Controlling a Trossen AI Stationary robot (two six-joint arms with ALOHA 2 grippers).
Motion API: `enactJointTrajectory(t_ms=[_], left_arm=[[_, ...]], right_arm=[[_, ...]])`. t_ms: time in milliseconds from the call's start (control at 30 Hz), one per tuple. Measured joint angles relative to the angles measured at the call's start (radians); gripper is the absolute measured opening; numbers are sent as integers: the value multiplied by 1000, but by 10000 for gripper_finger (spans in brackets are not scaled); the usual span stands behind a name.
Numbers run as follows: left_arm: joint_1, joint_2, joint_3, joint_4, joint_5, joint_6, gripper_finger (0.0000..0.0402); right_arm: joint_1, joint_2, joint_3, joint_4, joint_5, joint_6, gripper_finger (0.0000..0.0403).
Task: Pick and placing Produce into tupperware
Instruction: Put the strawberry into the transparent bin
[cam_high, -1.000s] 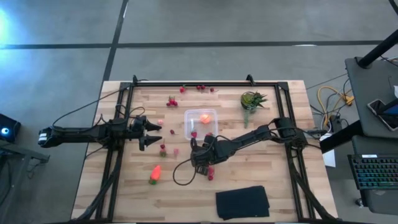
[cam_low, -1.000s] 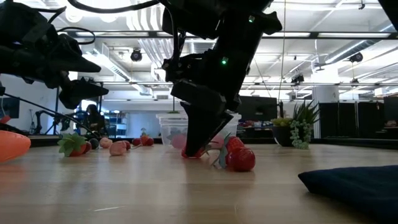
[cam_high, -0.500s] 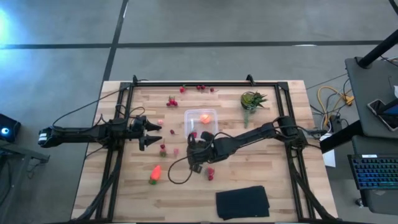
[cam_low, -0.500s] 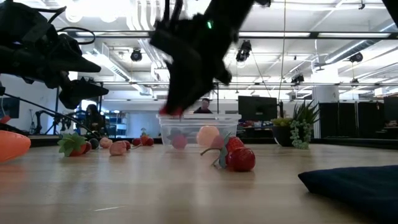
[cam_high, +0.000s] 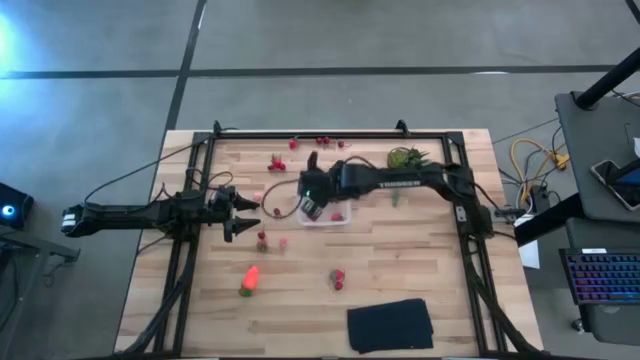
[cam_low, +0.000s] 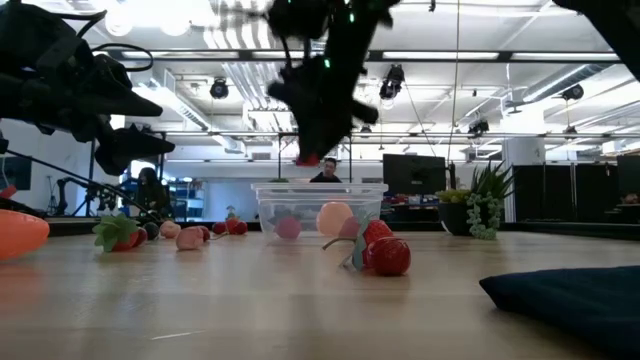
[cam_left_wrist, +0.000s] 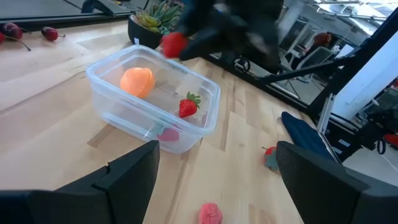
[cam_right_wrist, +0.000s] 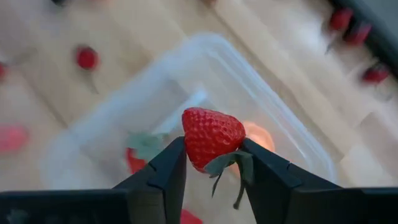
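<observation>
The clear tupperware (cam_high: 340, 213) sits at the table's middle-far part. It holds the round orange fruit (cam_left_wrist: 137, 81) and a strawberry (cam_left_wrist: 188, 106). My right gripper (cam_high: 313, 200) hovers over the box (cam_right_wrist: 267, 74), shut on a red strawberry (cam_right_wrist: 211, 135). More red berries lie on the wood (cam_high: 335, 279) (cam_high: 277, 162). The orange carrot-like piece (cam_high: 250, 277) lies near the left-front. My left gripper (cam_high: 246, 214) waits open, left of the box. My right gripper pinches the strawberry by its two sides (cam_right_wrist: 189, 140) between both fingers. The green leafy end (cam_right_wrist: 224, 167) points back between the fingers. The fingers come from above, slanting down. The berry (cam_low: 308, 158) is lifted clear, above the tupperware's open top (cam_low: 320, 188).
A spiky green plant (cam_high: 405, 160) stands right of the box. A flat black cloth (cam_high: 390, 325) lies at the near edge. Berries are scattered along the far edge (cam_high: 322, 142) and left of the box (cam_high: 262, 238). A black frame rail rings the table (cam_high: 190, 250).
My right gripper has risen from the table's middle, carrying the strawberry clear, and has swung toward the far edge until it stands over the tupperware. It has closed on the berry. Two berries remain where it picked.
</observation>
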Motion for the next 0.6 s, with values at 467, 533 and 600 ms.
enactJointTrajectory(t_ms=[467,533,600], left_arm=[[0,0,0,0,0,0,306],[0,0,0,0,0,0,306],[0,0,0,0,0,0,306]], right_arm=[[62,0,-43,-18,-134,-11,287],[105,-7,-42,-29,-149,-41,300],[152,-13,-41,-67,-156,-29,305]])
